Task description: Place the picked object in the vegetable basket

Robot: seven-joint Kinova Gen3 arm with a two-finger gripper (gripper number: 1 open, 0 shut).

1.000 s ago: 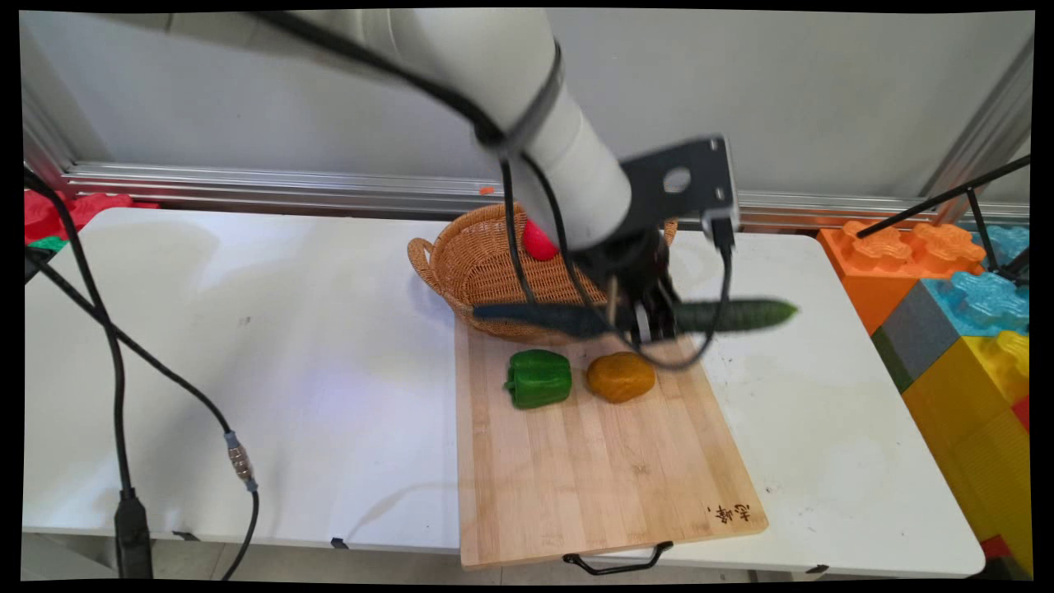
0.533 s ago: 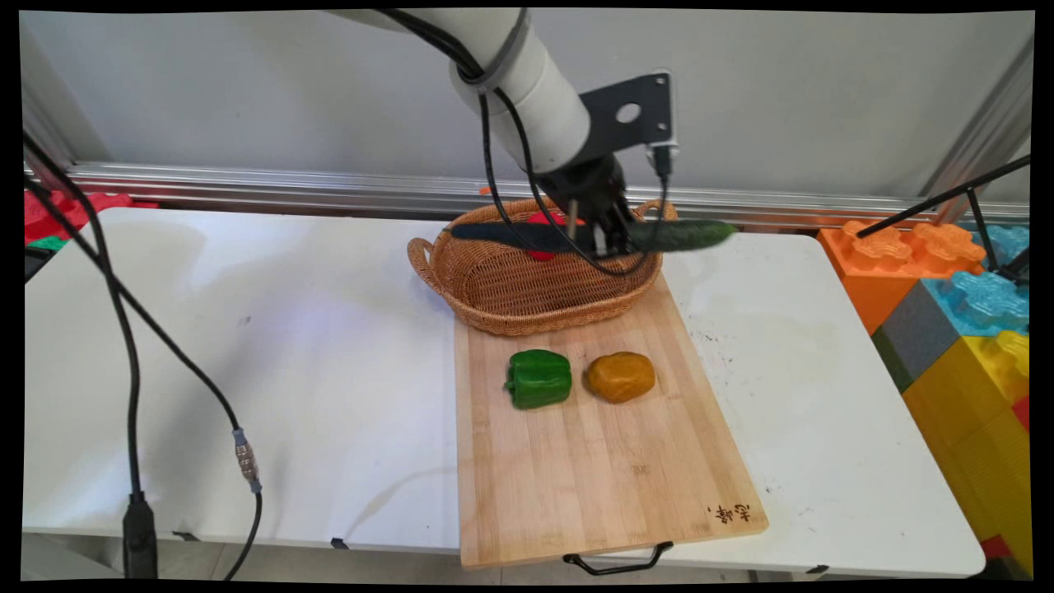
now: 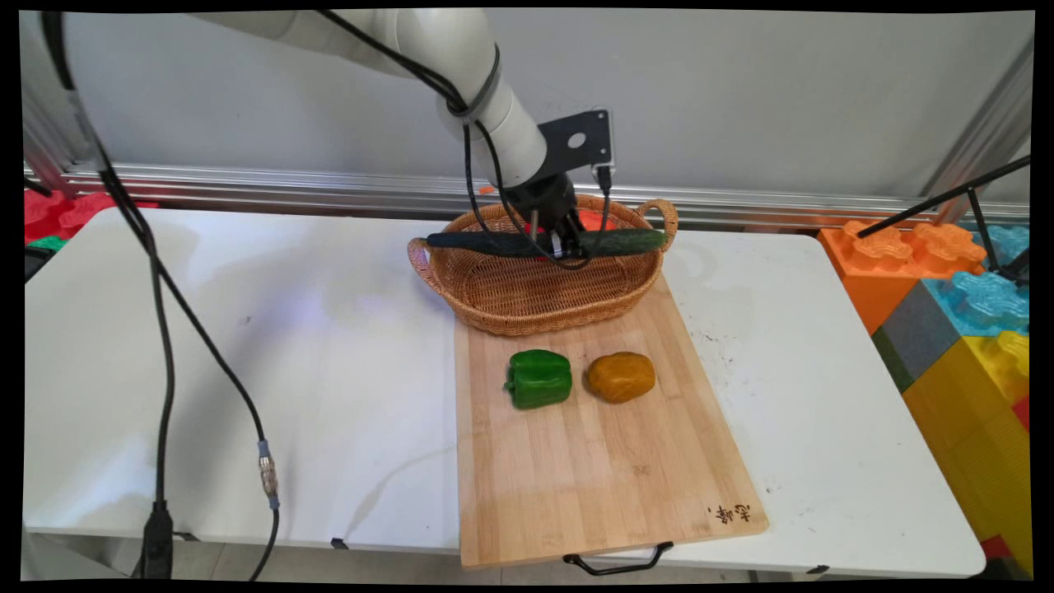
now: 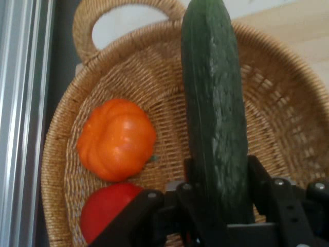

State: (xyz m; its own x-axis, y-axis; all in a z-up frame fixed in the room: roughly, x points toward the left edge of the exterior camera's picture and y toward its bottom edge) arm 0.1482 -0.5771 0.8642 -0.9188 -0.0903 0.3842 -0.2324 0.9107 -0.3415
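Main view: gripper [image 3: 561, 245] clamped on cucumber [image 3: 626, 240], held level above basket [image 3: 535, 296], long axis running handle to handle. In front of basket's near rim, green pepper [image 3: 538, 378] and potato [image 3: 621, 376] on cutting board [image 3: 593, 469].

Hand view: gripping cucumber [image 4: 215, 118] mid-length, tip toward basket [image 4: 272, 103] handle; orange tomato [image 4: 116, 139] and red one [image 4: 105, 208] inside basket.

A green pepper [image 3: 538, 378] beside a potato [image 3: 621, 376] on the cutting board [image 3: 601, 478].

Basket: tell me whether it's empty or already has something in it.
Not empty. The wicker basket holds an orange tomato-like piece and a red one on its floor; the gripper holds a cucumber above them.
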